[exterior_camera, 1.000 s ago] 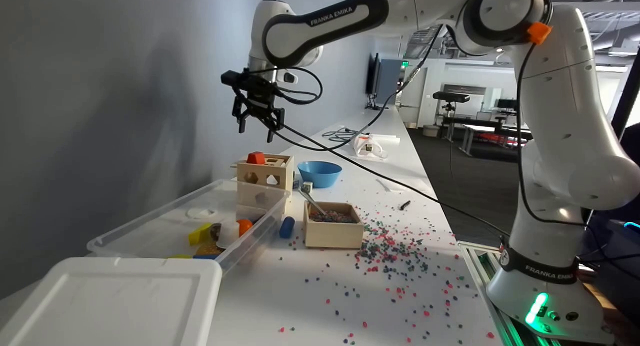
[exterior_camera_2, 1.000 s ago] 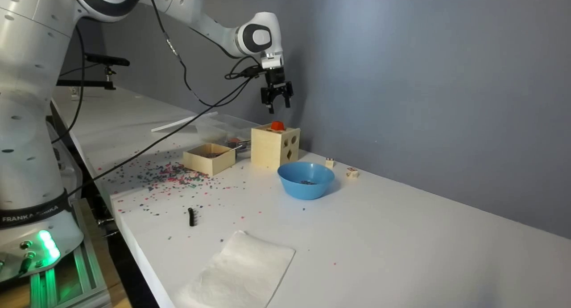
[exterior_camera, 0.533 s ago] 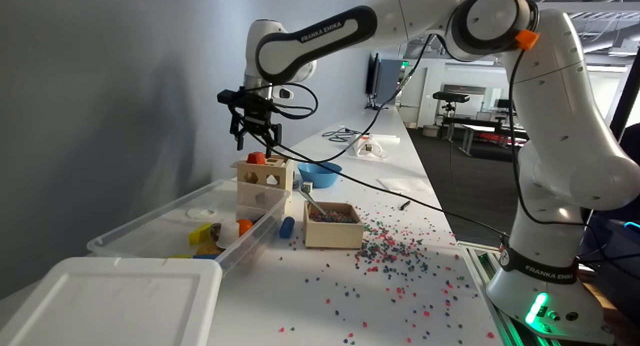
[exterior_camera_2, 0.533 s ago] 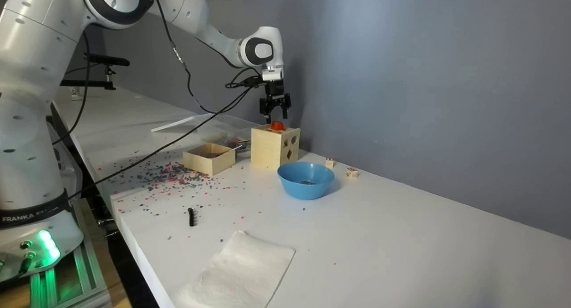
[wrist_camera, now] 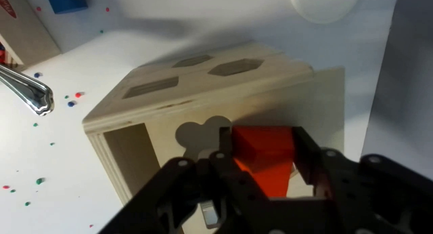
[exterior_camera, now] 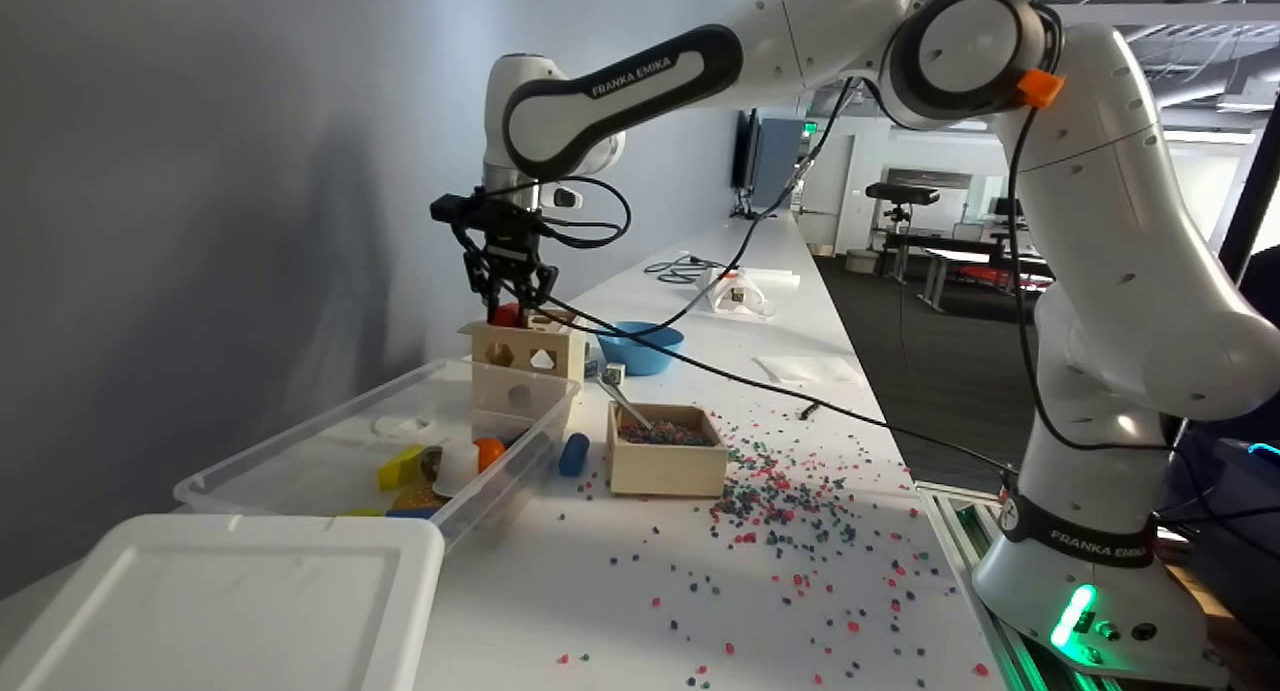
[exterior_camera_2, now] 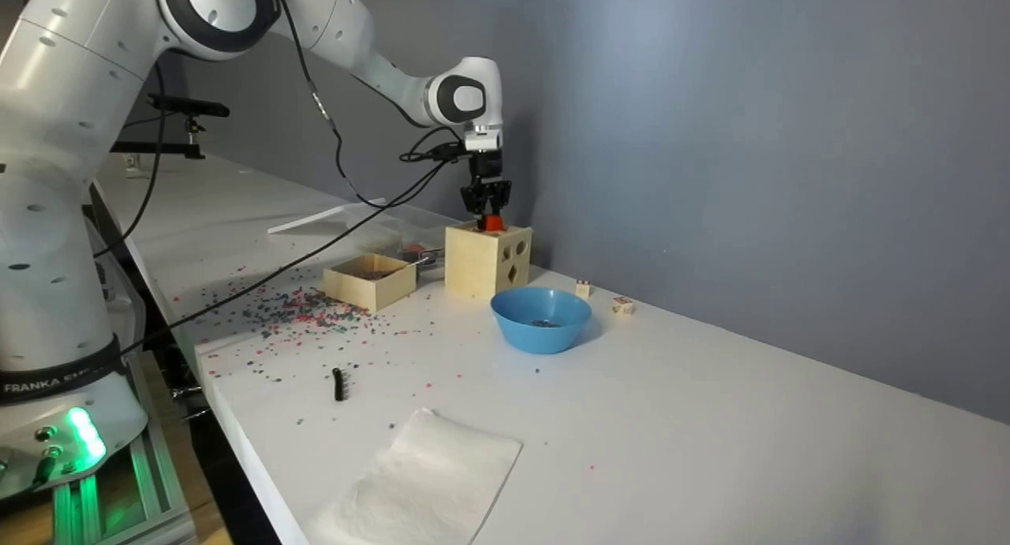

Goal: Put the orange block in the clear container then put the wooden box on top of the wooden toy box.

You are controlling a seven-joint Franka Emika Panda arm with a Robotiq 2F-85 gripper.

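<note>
The orange block (wrist_camera: 267, 173) sits on the top face of the wooden toy box (exterior_camera_2: 477, 261), which stands close to the wall. My gripper (wrist_camera: 262, 135) has come down over the block, and in the wrist view both fingers press against its opposite sides, so it is shut on it. In an exterior view the clear container (exterior_camera: 515, 471) lies in front of the toy box with yellow, orange and other toy pieces inside. To its right is the low wooden box (exterior_camera: 665, 469), holding small beads and a metal utensil (wrist_camera: 28, 91) that leans over its edge.
Beads are scattered around the low wooden box. A white lid-like tray (exterior_camera: 270, 601) lies before the container. Nearby are a blue cylinder (exterior_camera: 574, 454) and a blue bowl (exterior_camera_2: 540, 328). A white cloth (exterior_camera_2: 426, 474) and a small black piece (exterior_camera_2: 339, 384) lie on the table.
My gripper has descended from above the wooden toy box to the orange block, and its fingers have closed from wide apart onto the block's sides. The other objects have stayed in place.
</note>
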